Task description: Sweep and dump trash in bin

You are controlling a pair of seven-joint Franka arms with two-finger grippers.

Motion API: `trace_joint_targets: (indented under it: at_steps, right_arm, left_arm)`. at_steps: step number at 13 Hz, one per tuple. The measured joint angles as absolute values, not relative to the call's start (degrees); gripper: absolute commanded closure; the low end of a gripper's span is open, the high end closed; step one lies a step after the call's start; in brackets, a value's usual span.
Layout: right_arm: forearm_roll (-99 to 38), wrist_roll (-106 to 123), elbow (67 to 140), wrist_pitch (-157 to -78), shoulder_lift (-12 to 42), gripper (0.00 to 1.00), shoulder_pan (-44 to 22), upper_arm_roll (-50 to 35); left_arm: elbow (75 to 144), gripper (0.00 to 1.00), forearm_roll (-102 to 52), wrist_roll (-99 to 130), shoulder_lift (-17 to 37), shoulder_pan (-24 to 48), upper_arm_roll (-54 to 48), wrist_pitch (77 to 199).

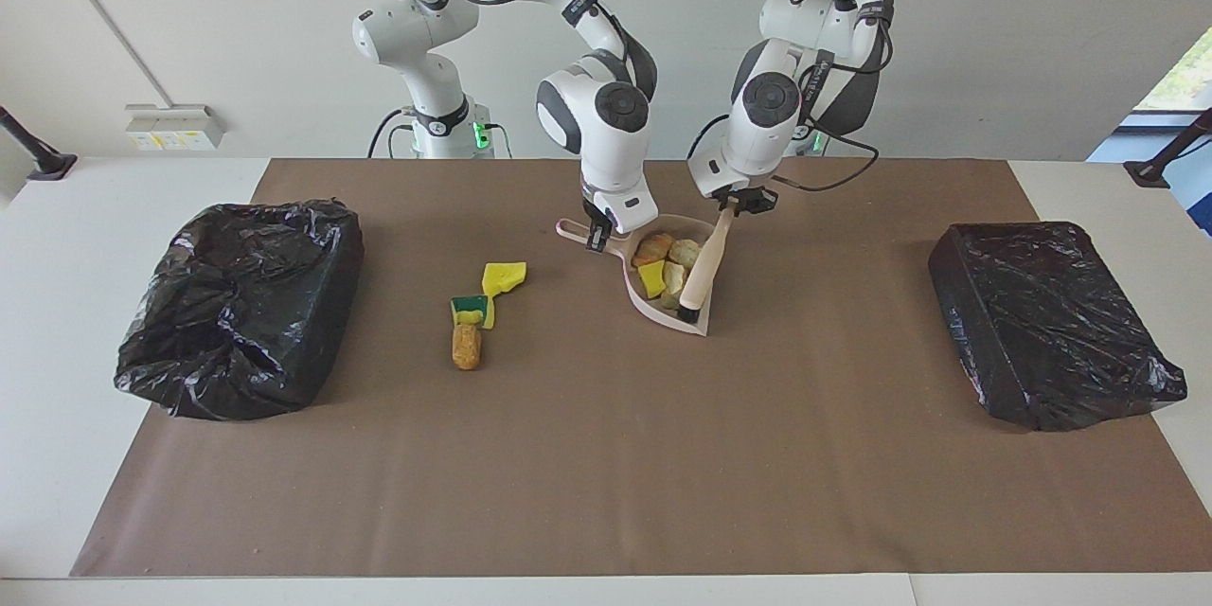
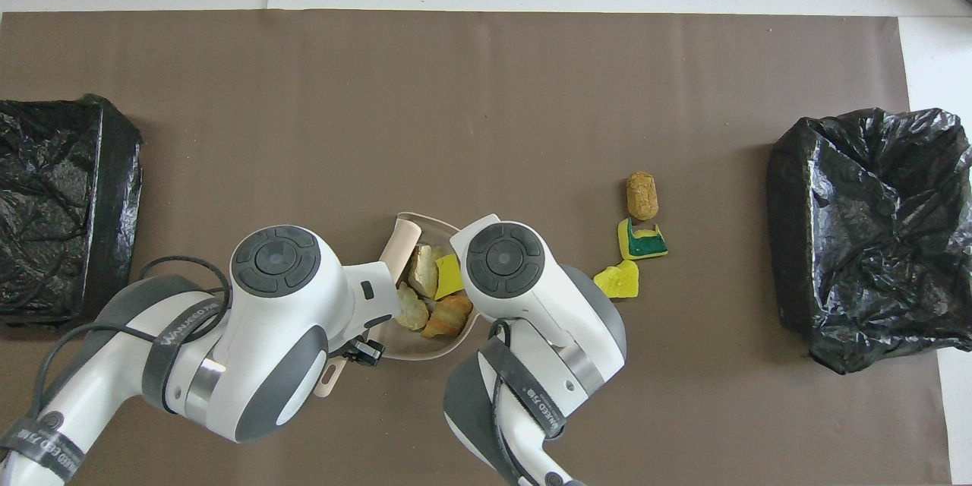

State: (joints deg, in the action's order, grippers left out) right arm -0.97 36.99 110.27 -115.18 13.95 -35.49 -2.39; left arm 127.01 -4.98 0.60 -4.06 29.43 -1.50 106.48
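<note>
You see a matt brown paper sheet (image 1: 606,454), two glossy crinkled black plastic bin bags (image 1: 241,303), a smooth pale plastic dustpan (image 1: 696,317), porous yellow sponge bits (image 1: 502,276) and a rough cork-like lump (image 1: 466,347).

Both arms reach in over the middle of the table, wrists bent downward, side by side. Left gripper (image 1: 743,203) points down, fingers closed on the top of a brush handle (image 1: 705,260). Right gripper (image 1: 598,235) points down, raised a little above the table, fingers clamped on a dustpan handle (image 1: 571,229).
</note>
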Motion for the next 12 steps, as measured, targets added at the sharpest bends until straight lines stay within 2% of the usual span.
trace_joint_targets:
  at_steps: [5, 12]
  right_arm:
    - [-0.96, 39.1, 109.5, -112.11, 12.9, 1.0, -32.65, -2.38]
    - [-0.98, 43.61, 106.43, -106.15, 6.02, 1.0, -21.99, -2.2]
  left_arm:
    - [126.38, 1.0, -4.99, 0.67, -6.95, 24.72, -0.86, 104.99]
    - [126.44, 1.0, -5.04, 3.63, -7.21, 23.25, -1.23, 104.99]
